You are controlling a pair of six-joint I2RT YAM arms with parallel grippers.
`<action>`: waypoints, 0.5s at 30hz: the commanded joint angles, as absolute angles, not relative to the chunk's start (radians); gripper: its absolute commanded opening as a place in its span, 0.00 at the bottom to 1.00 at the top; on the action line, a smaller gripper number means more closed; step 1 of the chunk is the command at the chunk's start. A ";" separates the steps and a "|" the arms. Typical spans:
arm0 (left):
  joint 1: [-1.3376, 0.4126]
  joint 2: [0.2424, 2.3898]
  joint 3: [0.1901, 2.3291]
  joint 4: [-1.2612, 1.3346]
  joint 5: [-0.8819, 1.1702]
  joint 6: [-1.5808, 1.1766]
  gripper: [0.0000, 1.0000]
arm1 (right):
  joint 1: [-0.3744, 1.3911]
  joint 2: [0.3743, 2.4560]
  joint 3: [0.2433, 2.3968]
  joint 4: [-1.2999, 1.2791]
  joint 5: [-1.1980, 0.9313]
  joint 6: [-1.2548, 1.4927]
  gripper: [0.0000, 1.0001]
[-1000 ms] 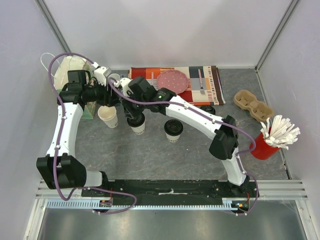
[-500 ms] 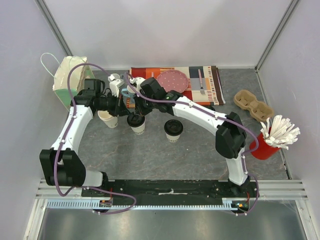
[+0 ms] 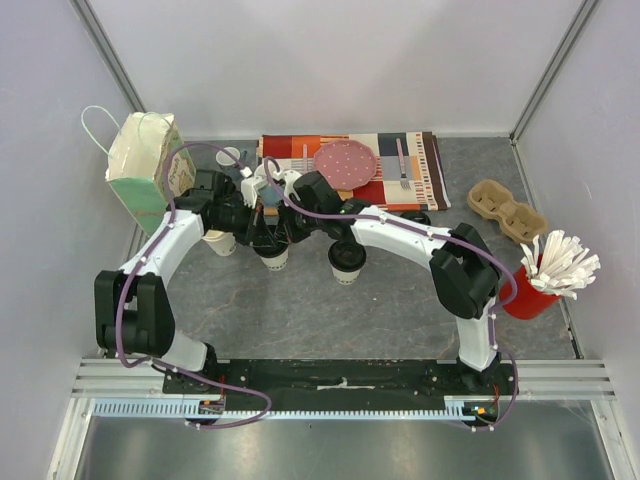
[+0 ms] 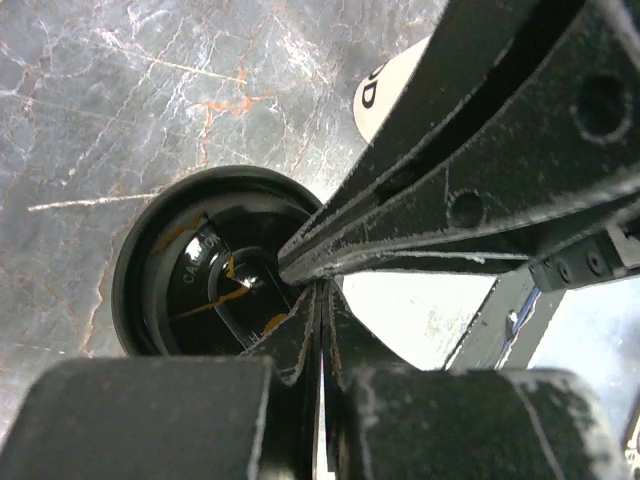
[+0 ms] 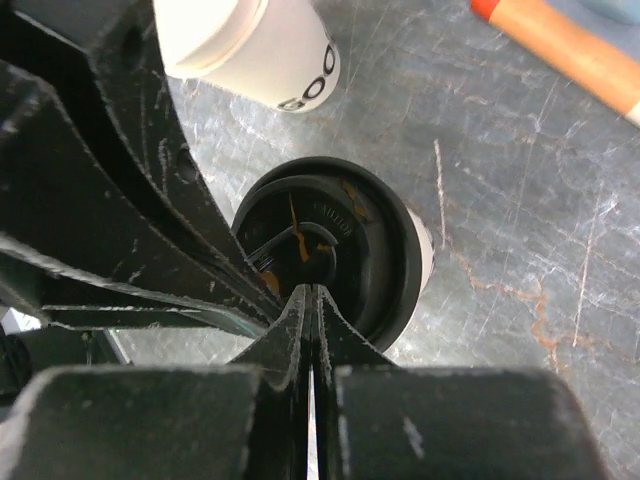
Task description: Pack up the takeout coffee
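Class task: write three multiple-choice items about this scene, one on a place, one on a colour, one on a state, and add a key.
1. Where is the cardboard cup carrier?
A) near the right wall
B) inside the paper bag
C) on the pink plate

2. What colour is the holder of the white sticks?
A) blue
B) red
C) black

3. The fingers of the left gripper, above the black lid, are:
A) wide open
B) shut
C) out of view

Key: 1A, it lies far right in the top view; 2B, it shows red there; 3B, the left wrist view shows them pressed together.
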State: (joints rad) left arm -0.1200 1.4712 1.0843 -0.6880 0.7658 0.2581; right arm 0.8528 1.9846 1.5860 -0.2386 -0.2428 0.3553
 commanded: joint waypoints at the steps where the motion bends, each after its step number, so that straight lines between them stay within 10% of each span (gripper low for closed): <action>1: -0.123 1.526 1.049 -0.644 0.715 0.308 0.02 | 0.851 1.990 1.486 -0.204 -0.258 0.394 0.00; 15: -0.117 1.370 1.164 -0.675 0.752 0.299 0.02 | 0.858 1.925 1.700 -0.273 -0.262 0.367 0.00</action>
State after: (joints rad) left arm -0.1192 1.4281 1.0943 -0.6781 0.7567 0.2714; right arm 0.8501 1.9606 1.5955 -0.2443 -0.2726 0.3798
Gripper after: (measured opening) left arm 0.026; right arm 0.004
